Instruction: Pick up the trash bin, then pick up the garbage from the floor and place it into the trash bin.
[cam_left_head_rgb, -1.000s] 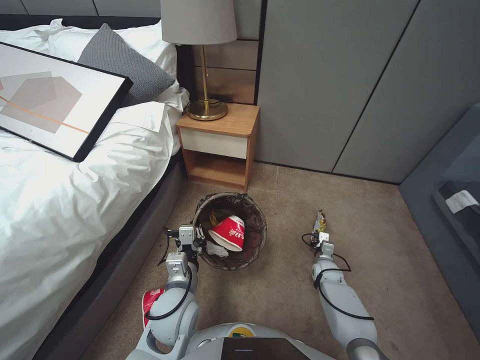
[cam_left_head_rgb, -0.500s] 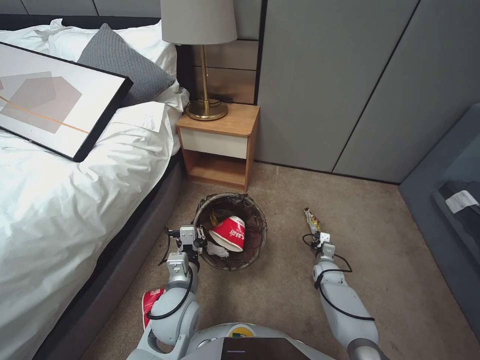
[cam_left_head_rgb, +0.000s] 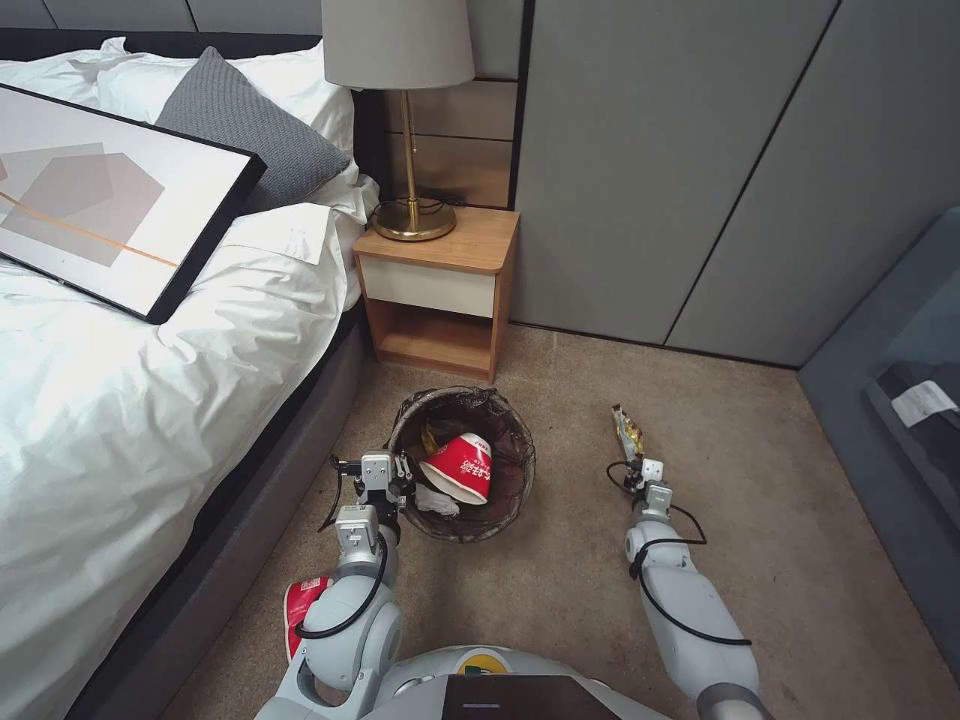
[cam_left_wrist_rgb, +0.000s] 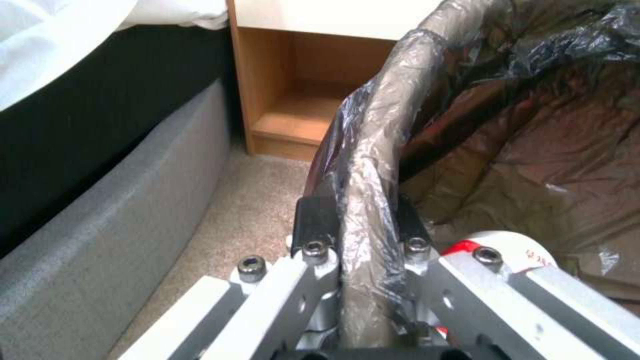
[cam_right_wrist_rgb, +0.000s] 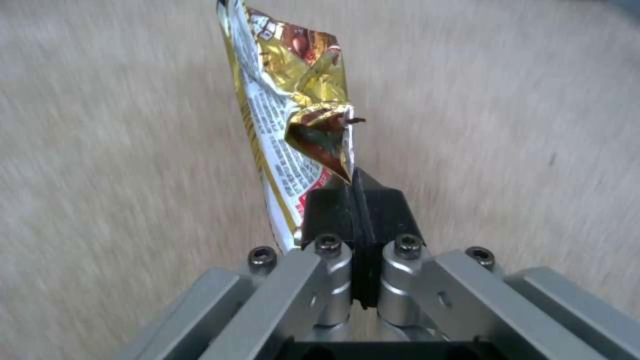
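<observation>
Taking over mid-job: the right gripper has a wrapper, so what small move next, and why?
Probably swing the right gripper leftward over the trash bin. It is shut on the snack wrapper, out to the bin's right, while the left gripper clamps the bin's rim.

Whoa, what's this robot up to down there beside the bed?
It is tidying litter off the bedroom floor. Its left gripper is clamped on the rim of a small trash bin lined with a dark bag, next to the bed. A red paper cup and some white tissue already lie inside. Off to the right, its right gripper pinches a crumpled gold snack wrapper above the carpet, not yet over the bin. Another red cup lies on the floor by the left arm.
</observation>
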